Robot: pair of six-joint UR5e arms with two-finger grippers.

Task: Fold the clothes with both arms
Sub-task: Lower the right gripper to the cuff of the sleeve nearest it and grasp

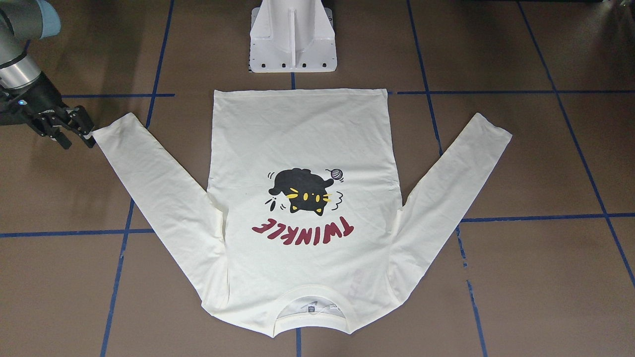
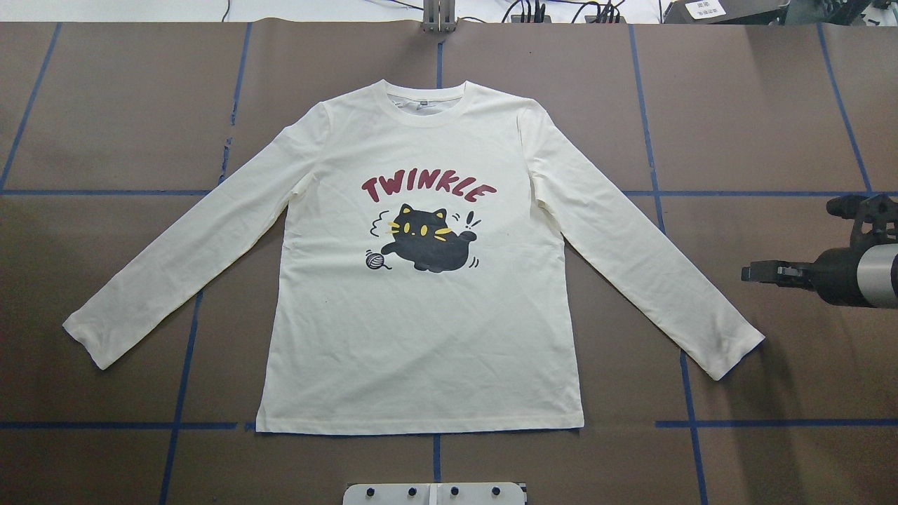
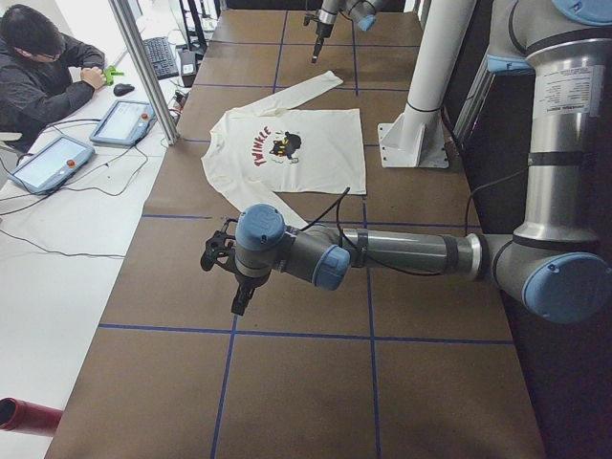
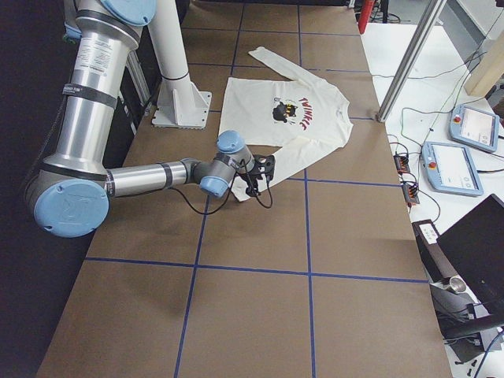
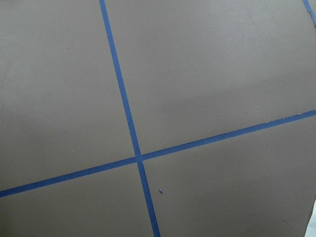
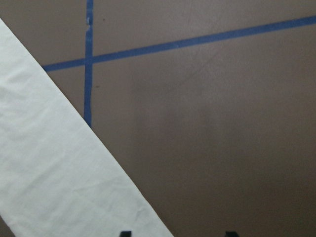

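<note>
The cream-white shirt (image 2: 421,315) lies flat on the brown table with its cat print and red "TWINKLE" facing up, both sleeves spread outward. My right gripper (image 1: 79,143) hovers just off the cuff of one sleeve (image 1: 106,136), open and holding nothing. In the right wrist view its two fingertips (image 6: 126,233) stand well apart, with the sleeve edge (image 6: 59,173) under one of them. My left gripper (image 3: 237,301) shows only in the exterior left view, over bare table well away from the shirt, and I cannot tell whether it is open or closed. The left wrist view shows table, tape and a sliver of the shirt.
Blue tape lines (image 2: 196,330) divide the brown table into squares. The white pedestal base (image 1: 292,37) stands just beyond the shirt's hem. A person (image 3: 38,67) sits at a side desk with tablets (image 3: 124,120), and a metal post (image 3: 143,67) rises at the table's edge.
</note>
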